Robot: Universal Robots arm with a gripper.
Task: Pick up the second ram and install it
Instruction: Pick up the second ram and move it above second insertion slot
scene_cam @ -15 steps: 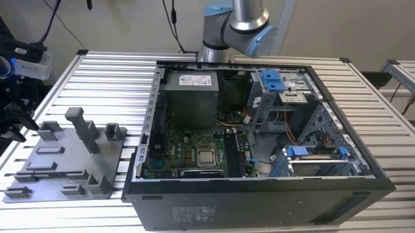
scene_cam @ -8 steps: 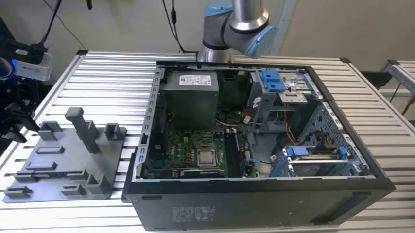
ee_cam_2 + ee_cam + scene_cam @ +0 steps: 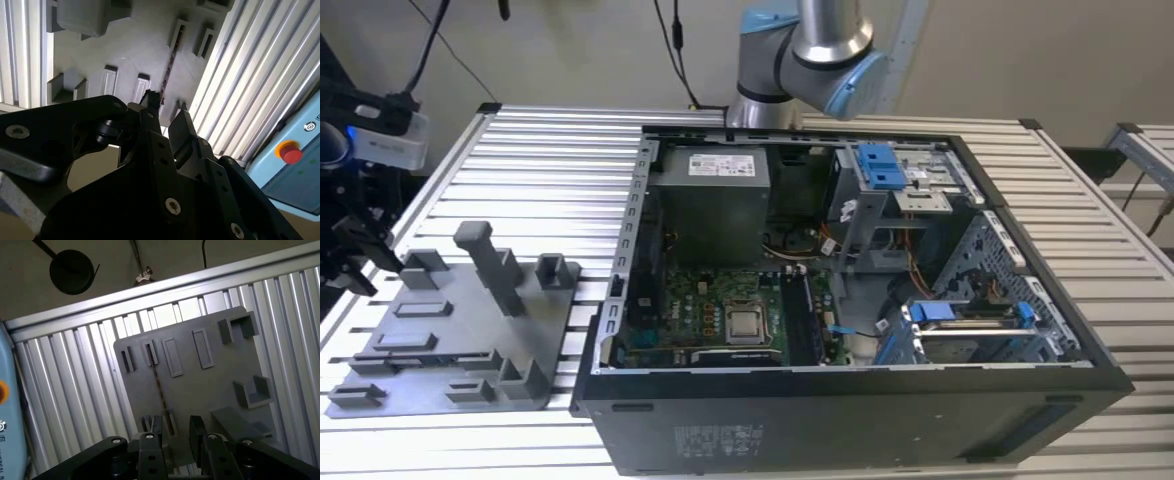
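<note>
Standing edge-on in the tray (image 3: pixel 135 50), the second ram (image 3: pixel 170 65) ends behind parted fingers (image 3: pixel 184 127)

Matt plastic tray (image 3: pixel 200 390), ribbed metal table (image 3: pixel 75 405)

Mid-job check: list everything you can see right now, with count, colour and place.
second ram: 1, dark, standing on edge in the tray's slots.
fixture tray: 1, grey, on the table at the exterior view's left of the case.
computer case: 1, black, open, mid-table.
table: 1, silver, slatted.
button: 1, red, on a light-blue box beside the table.
arm: 1, silver with blue caps, behind the case.
gripper: 1, black, open, above the ram's near end.
</note>
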